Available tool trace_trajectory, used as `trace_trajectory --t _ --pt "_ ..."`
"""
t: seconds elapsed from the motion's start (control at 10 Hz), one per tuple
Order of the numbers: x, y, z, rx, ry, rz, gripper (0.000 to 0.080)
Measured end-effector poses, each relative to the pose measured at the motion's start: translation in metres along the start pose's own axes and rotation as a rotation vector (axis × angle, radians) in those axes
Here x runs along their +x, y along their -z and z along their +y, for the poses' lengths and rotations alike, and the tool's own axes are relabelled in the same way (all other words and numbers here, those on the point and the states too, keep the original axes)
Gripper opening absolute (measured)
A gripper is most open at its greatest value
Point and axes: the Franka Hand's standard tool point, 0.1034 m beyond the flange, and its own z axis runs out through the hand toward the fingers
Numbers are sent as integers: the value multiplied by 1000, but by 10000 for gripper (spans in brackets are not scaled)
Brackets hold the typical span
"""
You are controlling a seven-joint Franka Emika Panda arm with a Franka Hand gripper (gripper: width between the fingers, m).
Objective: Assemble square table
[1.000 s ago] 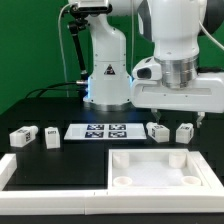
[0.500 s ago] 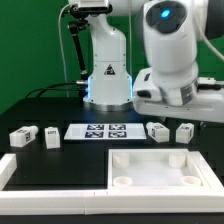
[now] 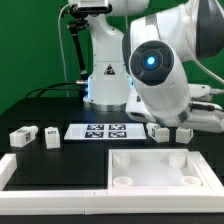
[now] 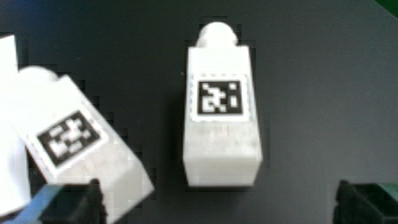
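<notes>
My arm has swung lower and turned over the right-hand blocks since a second ago. Across the worktop, from the left: the far-left leg block, a second leg block, the marker board, then the square top at near right. Beneath my wrist my fingers stand apart, astride the target leg block. The neighbour leg block lies just beside it. I judge I should centre, descend straight, and keep one finger off that neighbour.

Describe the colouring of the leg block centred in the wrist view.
White leg block, black-and-white tag; best in wrist view.
</notes>
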Motion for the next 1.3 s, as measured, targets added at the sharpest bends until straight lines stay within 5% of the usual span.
trace_trajectory --t 0.6,0.8,1.0,1.1,1.3 --pt "-12 -42 -12 -31 -23 -50 649" --pt "-12 -48 -8 -11 -43 -83 649" --pt "-10 -43 -5 60 -66 -128 649" --pt "-10 -43 -5 59 -66 -127 649" --pt "-10 -43 -5 59 -66 -128 381"
